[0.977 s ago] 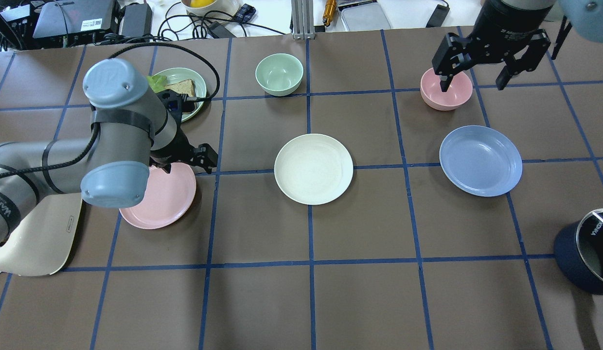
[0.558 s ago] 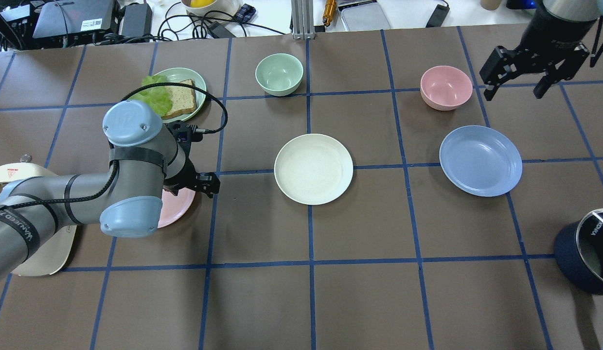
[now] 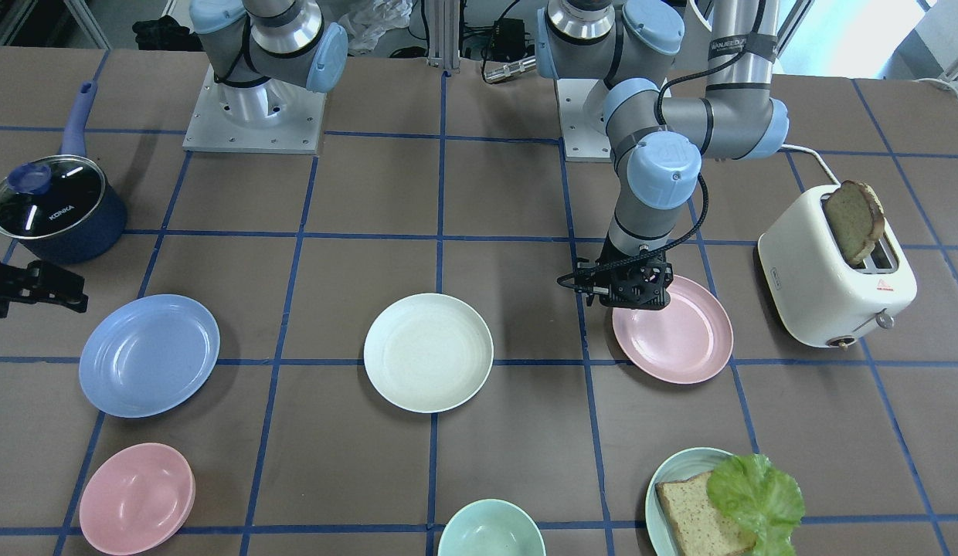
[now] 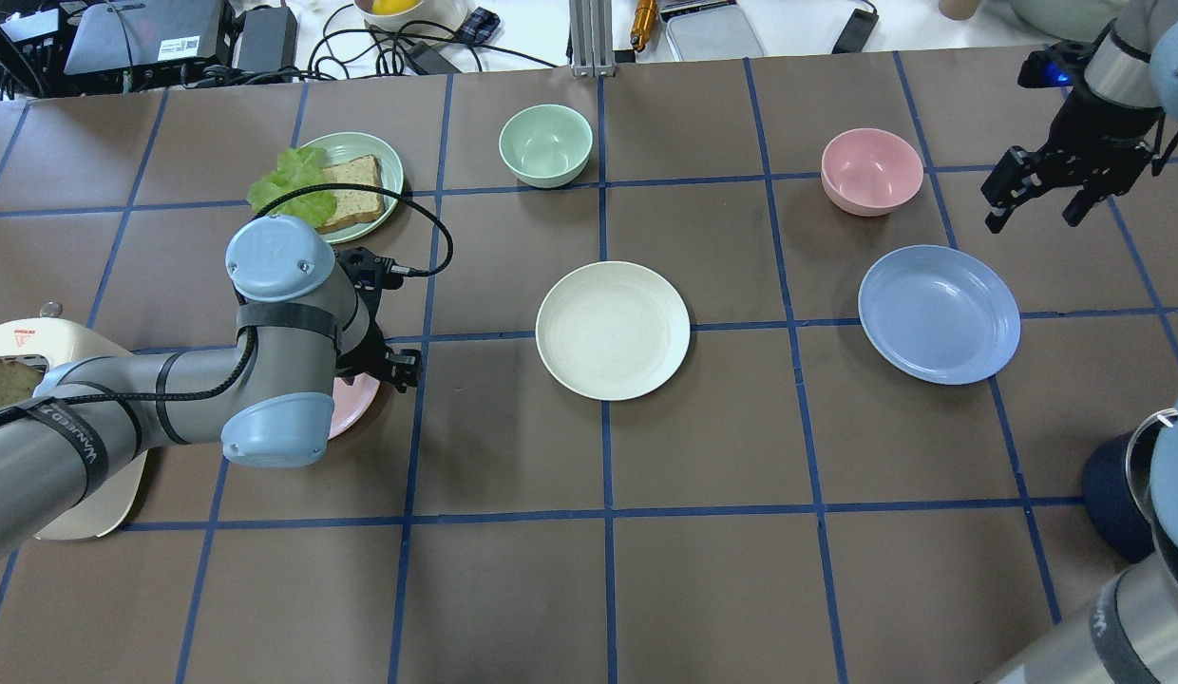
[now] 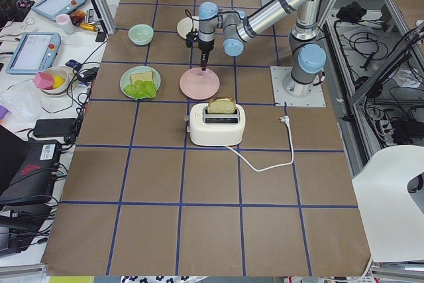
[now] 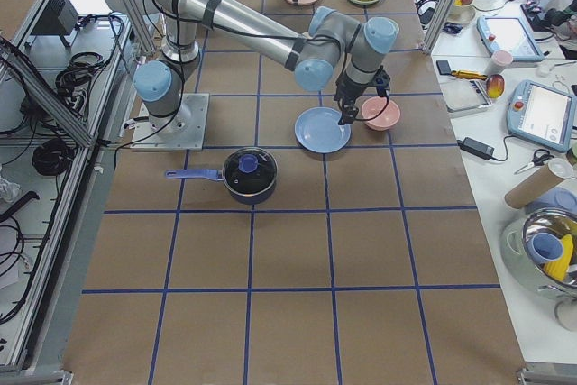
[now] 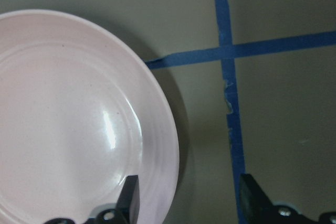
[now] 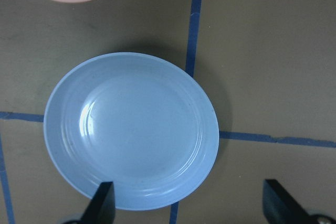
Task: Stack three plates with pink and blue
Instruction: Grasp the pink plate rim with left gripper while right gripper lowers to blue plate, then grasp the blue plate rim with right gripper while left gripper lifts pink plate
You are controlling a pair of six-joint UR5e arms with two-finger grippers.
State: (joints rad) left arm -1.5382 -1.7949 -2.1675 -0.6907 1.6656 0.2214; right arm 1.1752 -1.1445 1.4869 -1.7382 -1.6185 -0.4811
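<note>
The cream-white plate [image 4: 613,330] lies at the table's middle. The pale pink plate [image 3: 676,336] lies near the toaster, mostly hidden under my left arm in the overhead view [image 4: 356,407]. My left gripper [image 4: 385,370] is open and low over that plate's rim; in the left wrist view [image 7: 186,192] one finger is over the pink plate [image 7: 68,124] and the other is outside it. The blue plate [image 4: 939,313] lies on the right. My right gripper [image 4: 1034,217] is open and empty, above the table just beyond the blue plate [image 8: 131,129].
A pink bowl [image 4: 871,171] and a green bowl [image 4: 545,144] stand at the far side. A teal plate with bread and lettuce [image 4: 347,180] is behind my left arm. A white toaster [image 3: 834,270] holds a slice. A dark pot [image 3: 54,201] stands near my right arm.
My left arm stayed over the pink plate and its gripper came down at the rim. My right gripper moved off the pink bowl, out right and back toward the blue plate.
</note>
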